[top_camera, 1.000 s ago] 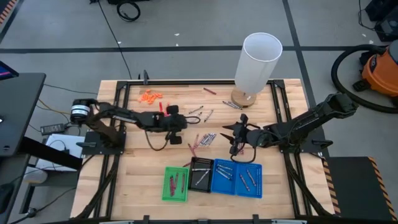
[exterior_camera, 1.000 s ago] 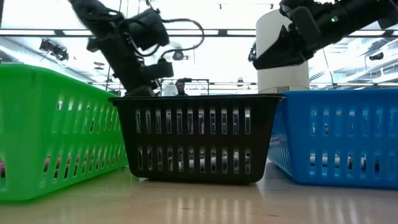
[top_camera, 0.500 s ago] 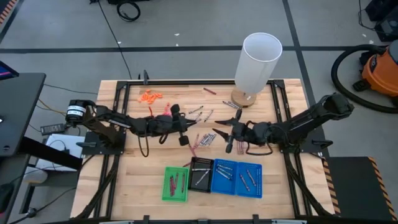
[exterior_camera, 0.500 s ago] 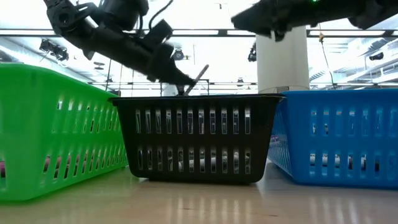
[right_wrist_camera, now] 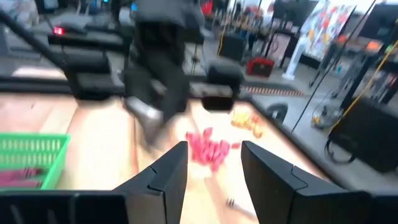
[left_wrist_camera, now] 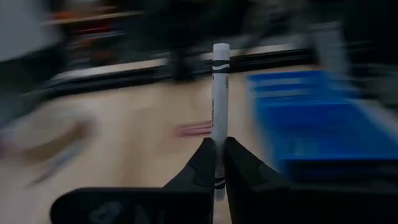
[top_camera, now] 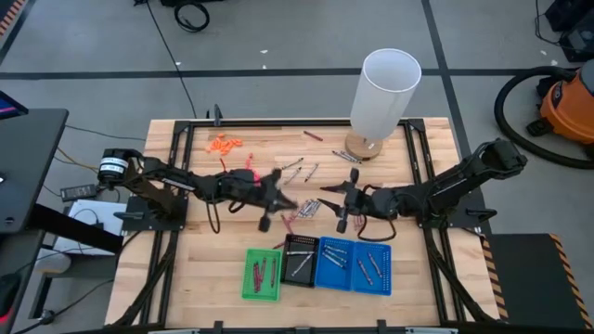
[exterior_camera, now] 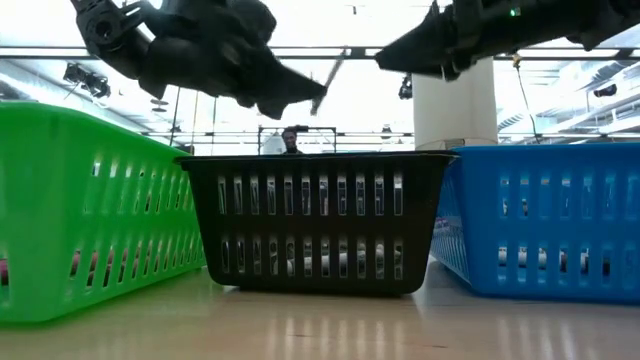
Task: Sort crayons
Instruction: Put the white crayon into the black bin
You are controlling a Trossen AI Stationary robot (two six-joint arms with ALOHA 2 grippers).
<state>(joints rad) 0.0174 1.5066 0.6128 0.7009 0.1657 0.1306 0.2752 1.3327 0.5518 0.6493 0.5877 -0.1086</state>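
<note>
A: Fingers of the left gripper are pinched tight on one silvery grey crayon, gripped near its lower end so most of the stick juts out past the tips. It has a pale wrapper with dark bands near the top.

B: And where is that gripper?

A: In the high view the left gripper is over the middle of the table, just up from the black tray. In the low view the crayon shows as a thin slanted stick above that tray's rim.

B: The other arm?

A: The right gripper has its fingers spread apart with nothing between them. It is over the table centre too, just right of the left one, above the blue tray.

B: Where are the rest of the crayons?

A: A loose heap of maroon and grey sticks lies on the wood between the two grippers. A few more are scattered farther back, near the white cylinder. Reddish ones lie in the green tray, grey ones in the black and blue trays.

B: And the orange things?

A: A small cluster of orange bits toward the far left of the table, well apart from the trays.
</note>
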